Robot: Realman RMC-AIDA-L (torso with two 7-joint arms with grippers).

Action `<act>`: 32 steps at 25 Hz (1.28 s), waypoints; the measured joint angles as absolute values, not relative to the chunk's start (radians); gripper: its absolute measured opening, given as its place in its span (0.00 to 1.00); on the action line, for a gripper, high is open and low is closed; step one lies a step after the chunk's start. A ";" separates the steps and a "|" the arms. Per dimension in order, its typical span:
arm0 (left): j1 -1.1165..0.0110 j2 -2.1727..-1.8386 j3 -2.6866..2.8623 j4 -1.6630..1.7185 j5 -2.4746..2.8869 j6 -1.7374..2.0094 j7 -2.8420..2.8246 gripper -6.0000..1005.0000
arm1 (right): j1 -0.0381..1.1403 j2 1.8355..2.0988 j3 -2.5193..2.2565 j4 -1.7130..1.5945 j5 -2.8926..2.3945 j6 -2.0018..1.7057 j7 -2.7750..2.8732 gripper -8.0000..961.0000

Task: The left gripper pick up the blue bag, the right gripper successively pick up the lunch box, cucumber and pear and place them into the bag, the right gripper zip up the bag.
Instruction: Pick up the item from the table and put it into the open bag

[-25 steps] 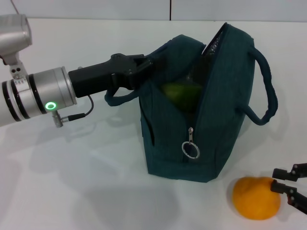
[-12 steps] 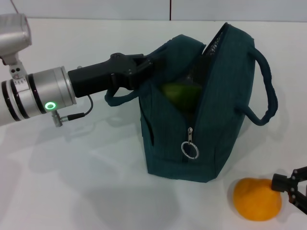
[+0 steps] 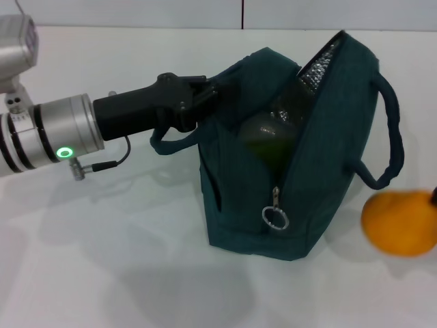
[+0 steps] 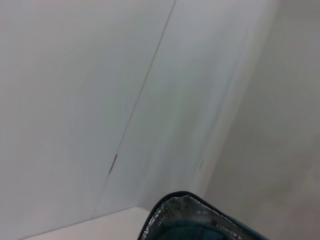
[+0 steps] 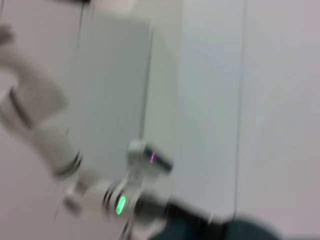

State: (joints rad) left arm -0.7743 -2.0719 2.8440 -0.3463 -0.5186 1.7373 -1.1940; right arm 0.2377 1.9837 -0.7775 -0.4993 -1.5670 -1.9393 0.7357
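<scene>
The blue bag [image 3: 307, 178] stands upright in the middle of the table with its top gaping open. My left gripper [image 3: 203, 98] is shut on the bag's left rim by the near handle and holds that side up. The dark green cucumber [image 3: 268, 139] shows inside the opening. The orange pear [image 3: 399, 223] hangs above the table just right of the bag. It is held by my right gripper [image 3: 433, 197], of which only a black sliver shows at the frame edge. The lunch box is hidden. The bag's silver lining [image 4: 190, 216] shows in the left wrist view.
The zipper's silver ring pull [image 3: 275, 218] hangs low on the bag's front seam. The bag's right handle [image 3: 390, 137] loops out toward the pear. White tabletop [image 3: 102, 260] surrounds the bag. The right wrist view is blurred and shows my left arm's green light [image 5: 120, 205].
The right gripper closed on the pear and lifted it up and to the right, off the table. The bag's opening tilted slightly rightward. The left arm barely moved.
</scene>
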 joint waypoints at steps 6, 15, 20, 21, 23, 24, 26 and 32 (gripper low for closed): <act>-0.774 -2.069 2.844 -0.352 -0.519 1.756 -1.183 0.06 | 0.284 2.005 -0.666 -0.493 -1.490 -2.037 0.798 0.07; -0.778 -2.070 2.844 -0.351 -0.516 1.758 -1.171 0.06 | 0.513 2.010 -0.667 -0.492 -1.369 -1.983 1.063 0.09; -0.786 -2.076 2.844 -0.350 -0.513 1.758 -1.166 0.06 | 0.651 2.012 -0.721 -0.493 -1.368 -1.885 1.184 0.11; -0.787 -2.077 2.844 -0.349 -0.513 1.758 -1.164 0.06 | 0.667 2.012 -0.744 -0.496 -1.368 -1.864 1.191 0.11; -0.786 -2.077 2.844 -0.348 -0.515 1.758 -1.163 0.06 | 0.693 2.013 -0.802 -0.500 -1.366 -1.811 1.195 0.12; -0.785 -2.077 2.844 -0.348 -0.517 1.758 -1.163 0.06 | 0.700 2.013 -0.830 -0.501 -1.365 -1.790 1.195 0.12; -0.784 -2.078 2.844 -0.349 -0.520 1.757 -1.163 0.06 | 0.707 2.013 -0.871 -0.502 -1.364 -1.764 1.196 0.12; -0.780 -2.076 2.844 -0.348 -0.527 1.754 -1.163 0.06 | 0.695 2.013 -0.975 -0.503 -1.368 -1.732 1.197 0.14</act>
